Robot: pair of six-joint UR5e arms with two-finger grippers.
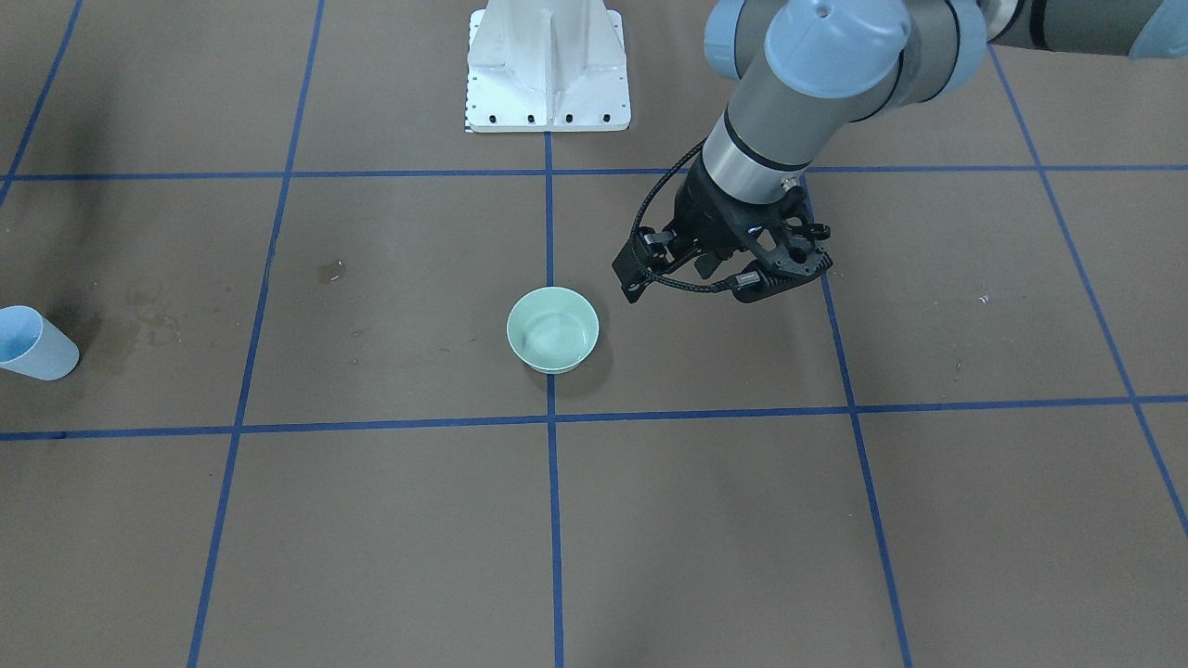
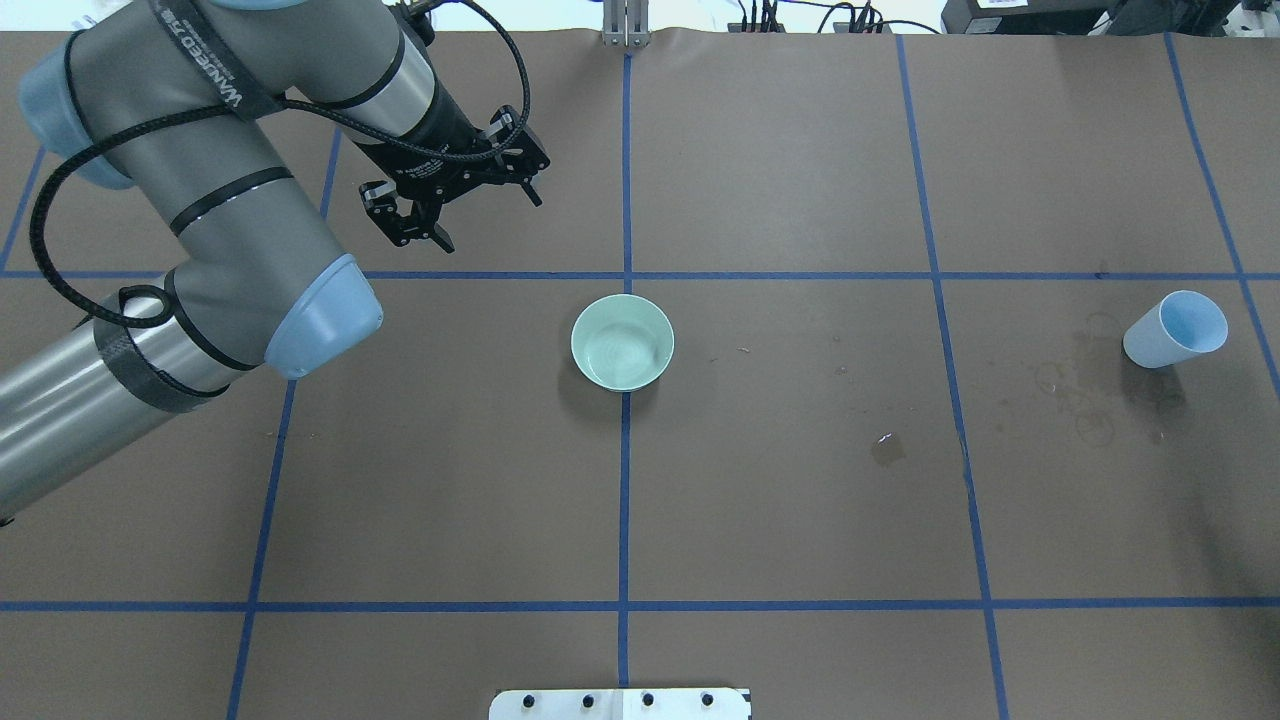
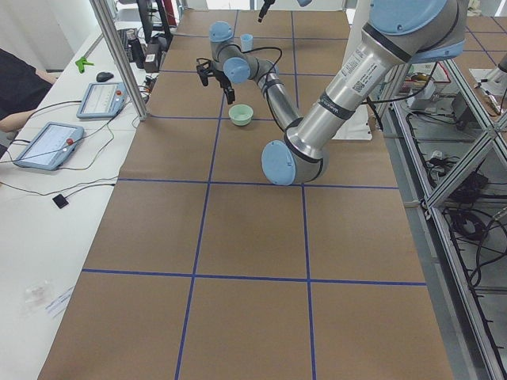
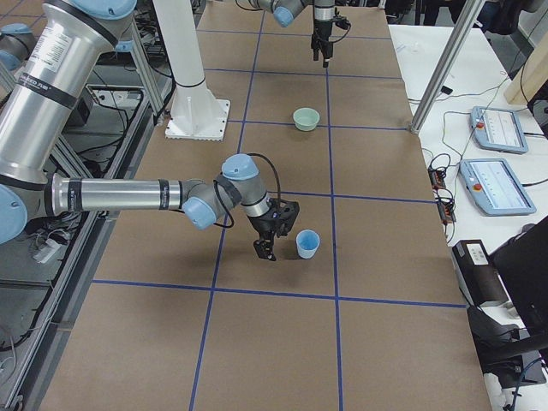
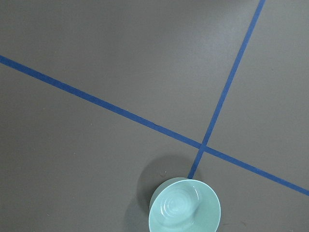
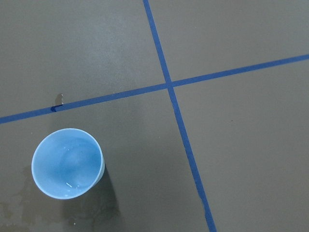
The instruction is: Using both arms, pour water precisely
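Observation:
A mint green bowl (image 2: 622,342) (image 1: 552,329) (image 5: 185,207) stands at the table's middle on a blue tape line, just beside a crossing, with a faint rippled sheen of water (image 5: 177,209) inside. My left gripper (image 2: 468,212) (image 1: 691,289) hangs open and empty above the table, to the bowl's left and farther out. Far right, a light blue cup (image 2: 1176,328) (image 6: 67,163) (image 4: 307,244) stands upright with a small glint of water (image 6: 73,182) at its bottom. Only the side views show my right gripper (image 4: 265,248), raised beside the cup; it is open.
The white pedestal (image 1: 548,65) sits at the robot's edge. Brownish dried rings (image 2: 1085,400) mark the paper near the cup, and a small wet spot (image 2: 887,447) lies between cup and bowl. Tablets (image 3: 47,142) and a person's arm are at a side table, behind a metal post (image 3: 119,55).

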